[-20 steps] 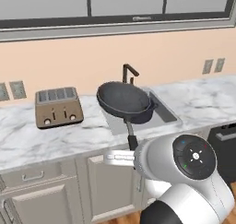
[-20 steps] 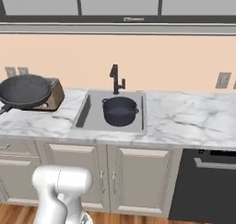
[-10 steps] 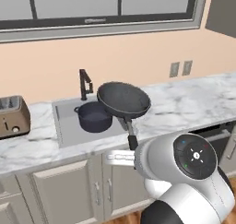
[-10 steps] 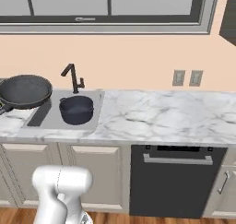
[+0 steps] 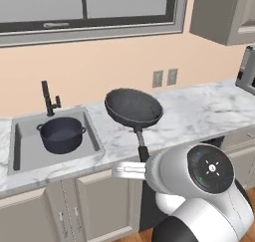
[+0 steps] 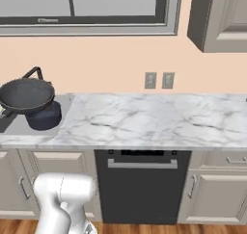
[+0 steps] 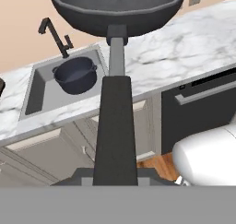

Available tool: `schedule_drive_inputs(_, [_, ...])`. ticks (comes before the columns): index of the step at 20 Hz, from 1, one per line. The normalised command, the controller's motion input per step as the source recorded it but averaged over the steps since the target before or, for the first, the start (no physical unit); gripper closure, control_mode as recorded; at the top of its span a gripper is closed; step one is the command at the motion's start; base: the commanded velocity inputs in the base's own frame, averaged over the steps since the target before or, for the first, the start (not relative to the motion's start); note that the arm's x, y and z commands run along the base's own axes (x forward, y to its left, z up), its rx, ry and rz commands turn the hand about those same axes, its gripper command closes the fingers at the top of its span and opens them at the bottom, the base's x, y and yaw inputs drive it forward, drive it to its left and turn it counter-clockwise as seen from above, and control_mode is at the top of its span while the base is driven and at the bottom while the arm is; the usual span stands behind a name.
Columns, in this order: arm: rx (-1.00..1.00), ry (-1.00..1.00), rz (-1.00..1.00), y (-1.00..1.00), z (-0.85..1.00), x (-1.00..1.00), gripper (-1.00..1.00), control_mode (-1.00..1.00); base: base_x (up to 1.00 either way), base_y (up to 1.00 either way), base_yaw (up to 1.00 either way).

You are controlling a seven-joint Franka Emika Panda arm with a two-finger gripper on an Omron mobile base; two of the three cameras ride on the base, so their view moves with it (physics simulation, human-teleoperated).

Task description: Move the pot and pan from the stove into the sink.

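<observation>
Jaws clamped on the pan (image 5: 133, 107) handle, held above bare marble counter (image 5: 199, 111) beside the sink (image 5: 25, 151) (pot (image 5: 61, 134) inside); fingertips themselves hidden.

A white marble counter (image 6: 144, 117) runs the width of the kitchen, its veined top bare from centre toward 3 o'clock. Above it, on the peach wall (image 5: 114, 61), sit two pale outlet plates (image 6: 158, 80) side by side, at about 12 o'clock from the black dishwasher (image 6: 142, 185), which is set under the counter with a silver bar handle across its front. Beige cabinet doors (image 6: 212, 194) flank it at 3 o'clock. A dark-framed window (image 5: 89, 9) spans the wall at 11 o'clock, and a grey upper cabinet (image 6: 222, 19) hangs at 1 o'clock. At the far 3 o'clock edge of the left base view stands what may be a small appliance (image 5: 247, 71), cut off by the frame. Wood floor (image 6: 144, 227) shows at 6 o'clock.
</observation>
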Motion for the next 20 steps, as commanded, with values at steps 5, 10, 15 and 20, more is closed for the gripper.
schedule_drive_inputs(5, [0.00, 0.00, 0.00, 0.00, 0.00, 0.00, 1.00, 1.00, 0.11, -0.59, -0.04])
schedule_drive_inputs(10, [0.00, 0.00, 0.00, 0.00, 0.00, 0.00, 1.00, -1.00, 0.01, -0.11, 0.00])
schedule_drive_inputs(15, [0.00, 0.00, 0.00, 0.10, 0.00, 0.28, 1.00, -1.00, 0.00, 0.00, 0.00])
schedule_drive_inputs(20, [0.00, 0.00, -0.01, 0.39, -0.07, 0.45, 1.00, -1.00, 0.00, 0.00, 0.00])
